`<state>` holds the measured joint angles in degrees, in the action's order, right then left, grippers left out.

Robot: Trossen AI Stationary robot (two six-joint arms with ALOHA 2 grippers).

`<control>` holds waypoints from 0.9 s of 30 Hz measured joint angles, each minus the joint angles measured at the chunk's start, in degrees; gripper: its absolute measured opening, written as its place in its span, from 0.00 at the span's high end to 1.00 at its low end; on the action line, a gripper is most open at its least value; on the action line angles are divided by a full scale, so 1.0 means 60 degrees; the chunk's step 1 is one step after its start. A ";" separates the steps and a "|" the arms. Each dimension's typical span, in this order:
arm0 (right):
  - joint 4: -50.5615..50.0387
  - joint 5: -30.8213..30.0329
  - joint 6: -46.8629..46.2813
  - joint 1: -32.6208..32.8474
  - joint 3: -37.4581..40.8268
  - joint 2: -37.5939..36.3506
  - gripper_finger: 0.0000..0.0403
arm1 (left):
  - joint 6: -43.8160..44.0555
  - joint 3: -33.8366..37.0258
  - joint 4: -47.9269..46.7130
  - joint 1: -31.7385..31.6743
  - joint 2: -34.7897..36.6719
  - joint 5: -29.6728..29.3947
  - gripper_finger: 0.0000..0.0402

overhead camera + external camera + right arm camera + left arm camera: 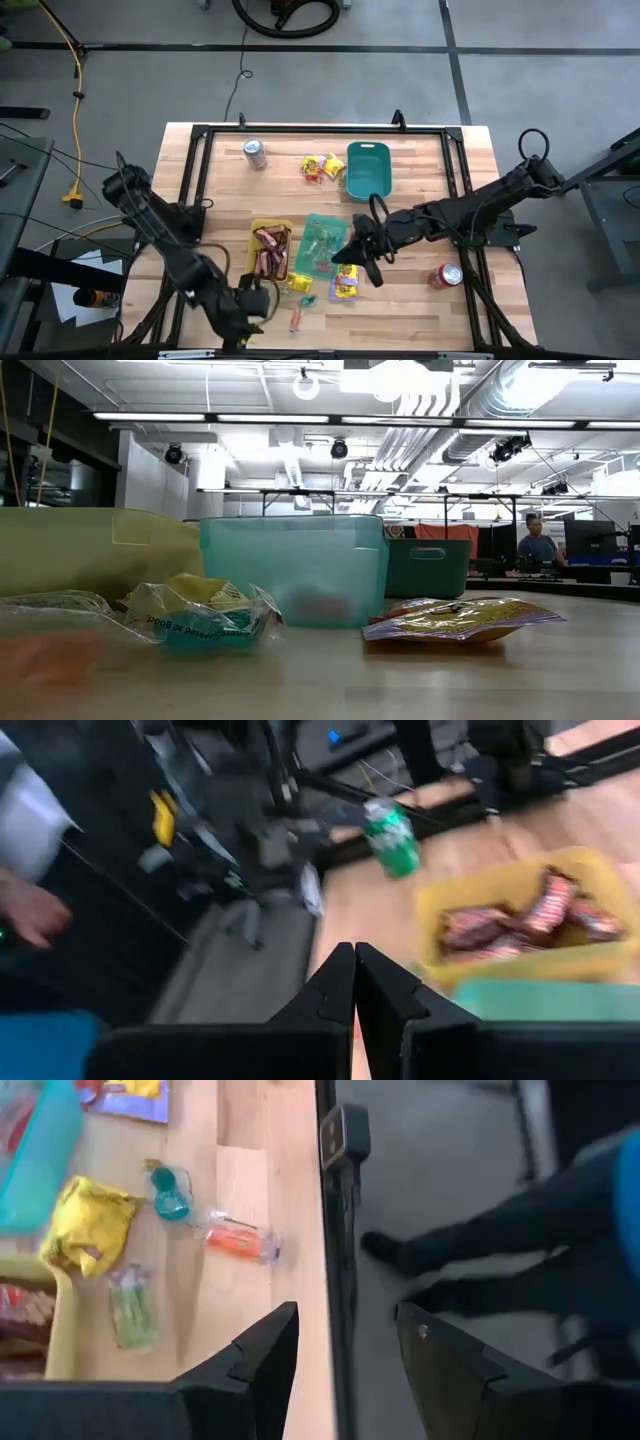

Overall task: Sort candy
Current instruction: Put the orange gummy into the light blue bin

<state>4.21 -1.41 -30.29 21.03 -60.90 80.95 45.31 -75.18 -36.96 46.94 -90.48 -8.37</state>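
Looking straight down from the high view, we see a wooden table (420, 290) with the left gripper (255, 300) at its near edge, close to an orange-wrapped sweet (296, 320), while the right gripper (362, 262) hangs over the middle beside a teal tray (322, 243) and a yellow packet (346, 283). A yellow tray (271, 226) holds red-brown bars (269, 252); more candy (322, 167) lies far off by a second teal tray (368, 168), with two cans (255, 154) at the sides. From the low view, level with the tabletop, we see the trays and packets up close and an open workshop with ceiling lights behind; a person sits at a desk in the distance. In the left wrist view the fingers (262, 1360) stand spread and empty over the table edge. In the right wrist view the fingers (335, 985) are pressed together, pinching nothing. We judge the left arm is between picks; next it must settle over a loose sweet and close on it.
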 joint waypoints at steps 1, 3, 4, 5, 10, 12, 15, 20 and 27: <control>0.0221 -0.0046 -0.0255 0.0085 0.0000 0.0000 0.98 | -0.0303 -0.0199 -0.0200 0.0073 -0.0199 -0.0094 0.60; 0.0595 -0.0499 -0.0740 0.0315 0.0000 0.0000 0.98 | -0.0940 -0.0479 -0.0348 0.0209 -0.0511 -0.0441 0.60; 0.0706 -0.0812 -0.0948 0.0449 0.0000 0.0000 0.98 | -0.1256 -0.0592 -0.0257 0.0282 -0.0654 -0.0671 0.60; 0.0789 -0.1103 -0.1117 0.0598 0.0000 0.0000 0.98 | -0.1613 -0.0670 -0.0086 0.0362 -0.0782 -0.0899 0.60; 0.0820 -0.1741 -0.1467 0.1331 0.0000 0.0000 0.98 | -0.3478 -0.0747 0.1463 0.0634 -0.1448 -0.1343 0.60; 0.0803 -0.1835 -0.1486 0.1618 0.0000 0.0000 0.98 | -0.4101 -0.0747 0.1868 0.0655 -0.1755 -0.1349 0.60; 0.0781 -0.2453 -0.1421 0.2035 0.0000 0.0000 0.98 | -0.4837 -0.0747 0.1796 0.0597 -0.2243 -0.1699 0.60; 0.0562 -0.2929 -0.1384 0.2445 0.0000 0.0000 0.98 | -0.5259 -0.0743 0.1825 0.0240 -0.3077 -0.1924 0.60; -0.0113 -0.2932 -0.1381 0.2692 0.0000 0.0000 0.98 | -0.6141 -0.0736 0.1865 -0.0078 -0.4084 -0.1859 0.60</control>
<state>3.53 -19.00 -38.57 37.18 -60.90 80.95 8.47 -79.59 -25.77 46.47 -114.98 -19.52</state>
